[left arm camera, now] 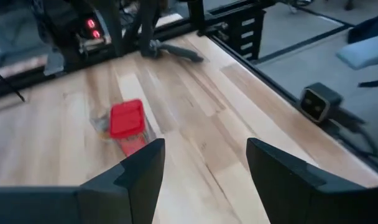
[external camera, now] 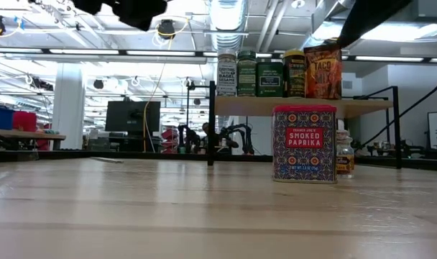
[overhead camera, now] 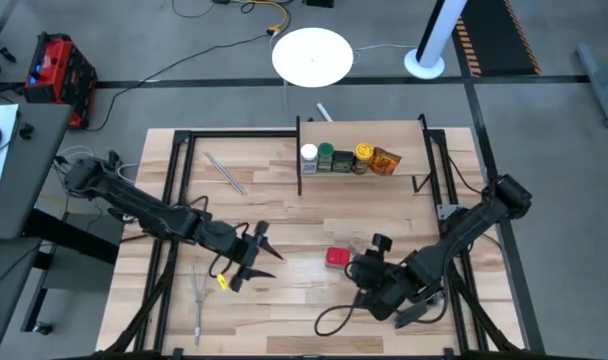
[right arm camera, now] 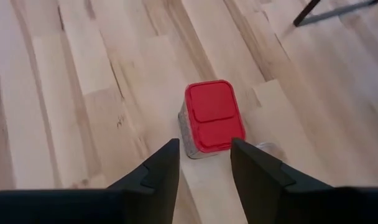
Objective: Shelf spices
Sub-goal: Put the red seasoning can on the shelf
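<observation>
Right gripper (right arm camera: 204, 163) sits just short of the red tin (right arm camera: 212, 117), fingers parted a little, nothing between them, not touching the tin. Tin is upright on the table (overhead camera: 284, 300), red lid up, in front of the shelf (overhead camera: 404, 135) and well apart from it; low view reads "Smoked Paprika" on its side (external camera: 304, 143). Small clear jar (external camera: 344, 157) stands just beside the tin, on its far side from the low camera; cannot tell if they touch. Left gripper (left arm camera: 204, 171) is across the table from the tin, farther off, fingers wide, holding nothing. On the shelf board, a row of five: white-capped jar (overhead camera: 309, 156), green-capped jar (overhead camera: 326, 156), dark square tin (overhead camera: 343, 160), yellow-capped jar (overhead camera: 363, 156), orange packet (overhead camera: 385, 161). Metal tool (overhead camera: 225, 172) lies on the table off the shelf's end, beyond the white-capped jar.
</observation>
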You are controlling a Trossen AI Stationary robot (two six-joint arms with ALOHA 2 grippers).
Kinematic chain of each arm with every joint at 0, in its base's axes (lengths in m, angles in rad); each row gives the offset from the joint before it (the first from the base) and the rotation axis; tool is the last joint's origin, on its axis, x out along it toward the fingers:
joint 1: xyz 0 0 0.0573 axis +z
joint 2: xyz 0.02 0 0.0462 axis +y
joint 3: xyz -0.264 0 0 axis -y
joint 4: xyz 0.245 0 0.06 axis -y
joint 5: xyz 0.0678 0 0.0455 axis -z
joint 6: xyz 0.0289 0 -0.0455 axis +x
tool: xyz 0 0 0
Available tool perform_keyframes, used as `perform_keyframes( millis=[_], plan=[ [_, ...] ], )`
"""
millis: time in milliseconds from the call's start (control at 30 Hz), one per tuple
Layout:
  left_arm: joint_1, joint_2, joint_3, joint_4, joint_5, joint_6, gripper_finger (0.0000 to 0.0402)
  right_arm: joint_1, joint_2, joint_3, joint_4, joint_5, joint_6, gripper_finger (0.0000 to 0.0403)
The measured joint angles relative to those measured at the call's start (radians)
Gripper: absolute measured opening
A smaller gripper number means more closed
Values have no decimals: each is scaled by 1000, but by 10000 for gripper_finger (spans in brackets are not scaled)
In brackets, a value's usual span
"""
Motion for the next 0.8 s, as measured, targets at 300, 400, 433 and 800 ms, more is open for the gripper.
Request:
perform_keyframes(
  millis=[300,400,433,800],
  plan=[
    [21,257,1,325,-35,93,219,56,-5,2,1,-8,188,157],
    [45,358,1,455,-35,101,219,82,-5,2,-10,-8,247,157],
    [55,393,1,503,-34,100,219,89,-5,2,-12,-7,266,157],
    [178,668,20,811,32,-36,219,106,-4,-29,-78,-15,483,141]
  ],
)
